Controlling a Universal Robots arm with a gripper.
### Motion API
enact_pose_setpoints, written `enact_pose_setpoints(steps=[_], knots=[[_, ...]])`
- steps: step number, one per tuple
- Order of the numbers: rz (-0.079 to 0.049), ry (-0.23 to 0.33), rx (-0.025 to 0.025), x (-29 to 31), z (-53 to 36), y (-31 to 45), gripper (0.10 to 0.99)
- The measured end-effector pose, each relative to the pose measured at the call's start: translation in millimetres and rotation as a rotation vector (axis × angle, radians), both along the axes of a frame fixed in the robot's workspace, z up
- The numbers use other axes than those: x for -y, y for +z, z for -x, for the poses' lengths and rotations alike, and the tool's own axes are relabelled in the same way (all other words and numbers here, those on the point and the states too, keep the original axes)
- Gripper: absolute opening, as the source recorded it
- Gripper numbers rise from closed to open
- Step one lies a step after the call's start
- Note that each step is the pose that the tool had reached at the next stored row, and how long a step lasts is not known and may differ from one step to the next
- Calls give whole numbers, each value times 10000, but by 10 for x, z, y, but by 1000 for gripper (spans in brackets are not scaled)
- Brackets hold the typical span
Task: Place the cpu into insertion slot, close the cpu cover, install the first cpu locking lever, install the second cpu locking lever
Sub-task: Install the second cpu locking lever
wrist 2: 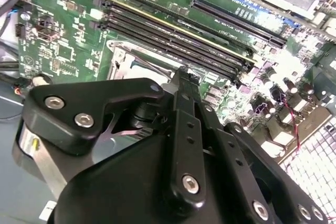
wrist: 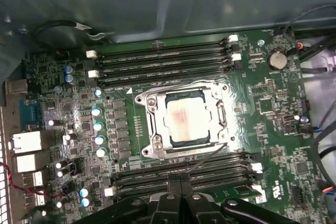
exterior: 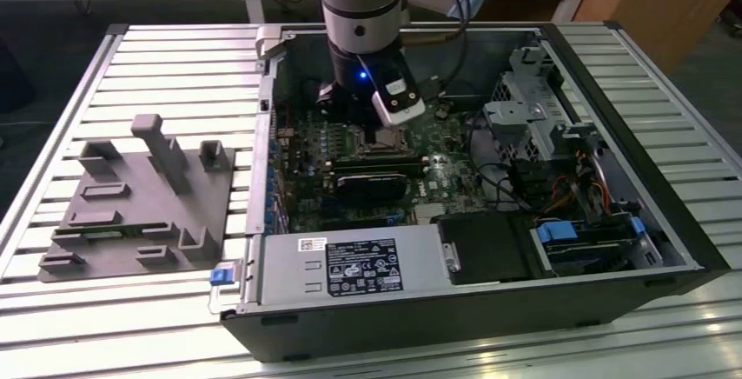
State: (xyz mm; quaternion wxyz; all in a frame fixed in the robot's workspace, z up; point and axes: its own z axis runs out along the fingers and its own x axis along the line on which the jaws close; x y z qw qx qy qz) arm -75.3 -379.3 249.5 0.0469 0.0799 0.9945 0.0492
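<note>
In the first wrist view the cpu (wrist: 184, 121) lies flat in the insertion slot (wrist: 151, 129) on the green motherboard. The silvery cpu cover (wrist: 223, 115) lies down around it, framing the chip's whitish, red-smeared top. One thin wire locking lever (wrist: 207, 158) slants away from the socket's edge over the memory slots toward my fingertips. My gripper (wrist: 181, 184) is shut, close to that lever's free end, with nothing visible between the fingers. In the second wrist view the gripper (wrist 2: 185, 75) hides much of the socket (wrist 2: 131, 59). In the exterior view the arm (exterior: 361, 23) reaches down into the open case.
Black memory slots (wrist: 163, 61) run along both sides of the socket. A black block (exterior: 374, 183) sits on the board nearer the case front. Drive cages and cables (exterior: 545, 127) fill the exterior view's right. A grey fixture (exterior: 139, 196) stands on the slatted table outside the case.
</note>
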Motion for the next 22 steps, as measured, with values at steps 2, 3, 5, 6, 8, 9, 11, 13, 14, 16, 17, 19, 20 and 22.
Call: enact_pose_setpoints(steps=[2, 3, 5, 6, 8, 9, 11, 13, 14, 16, 17, 19, 20, 22], knots=[[-52, 1, -63, 0, 0, -16, 106], [-78, 3, -90, 0, 0, -23, 106], [-135, 7, -136, 0, 0, -39, 106], [-154, 9, -158, 1, 0, -49, 106], [-173, 9, -204, 10, 0, -70, 106], [-178, 9, -226, 17, 1, -82, 106], [-183, 9, -268, 31, 0, -107, 106], [-187, 8, -311, 45, 0, -134, 106], [-192, 8, -331, 51, 0, -144, 106], [-216, 8, -361, 62, 1, -163, 106], [-233, 10, -373, 67, 1, -173, 106], [-266, 12, -401, 78, 1, -192, 106], [-287, 13, -413, 82, 1, -201, 106], [-336, 14, -422, 84, 2, -210, 106]])
